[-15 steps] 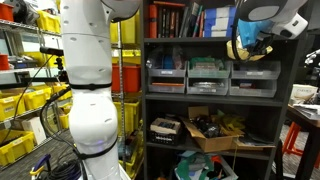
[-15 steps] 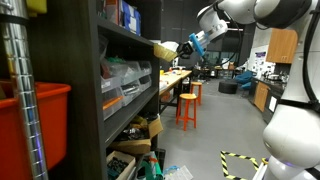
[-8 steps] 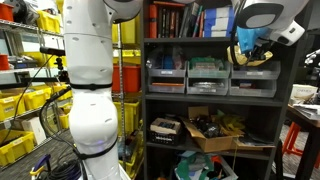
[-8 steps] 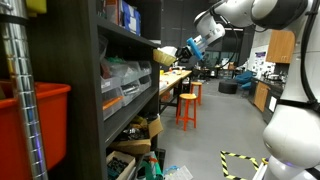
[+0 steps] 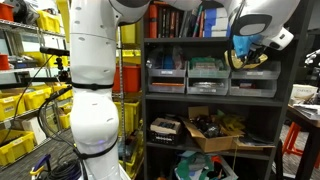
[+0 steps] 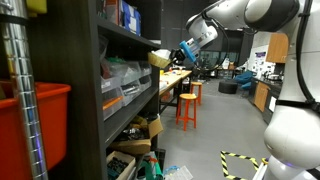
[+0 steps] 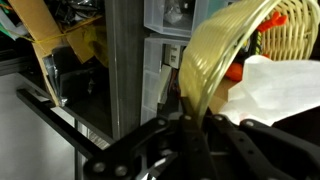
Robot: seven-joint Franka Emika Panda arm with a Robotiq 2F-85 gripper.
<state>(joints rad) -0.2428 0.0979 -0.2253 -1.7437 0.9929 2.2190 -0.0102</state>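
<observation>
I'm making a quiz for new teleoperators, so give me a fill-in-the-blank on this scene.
1. The fingers are ____ on the rim of the wicker basket.
2. In the wrist view, a ____ sheet lies inside the basket.
3. In an exterior view, the stool on the floor is coloured ____.
Missing words: shut; white; orange.

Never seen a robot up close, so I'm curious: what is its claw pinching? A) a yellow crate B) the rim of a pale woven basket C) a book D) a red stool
B: in the wrist view the gripper is shut on the rim of the woven basket.
</observation>
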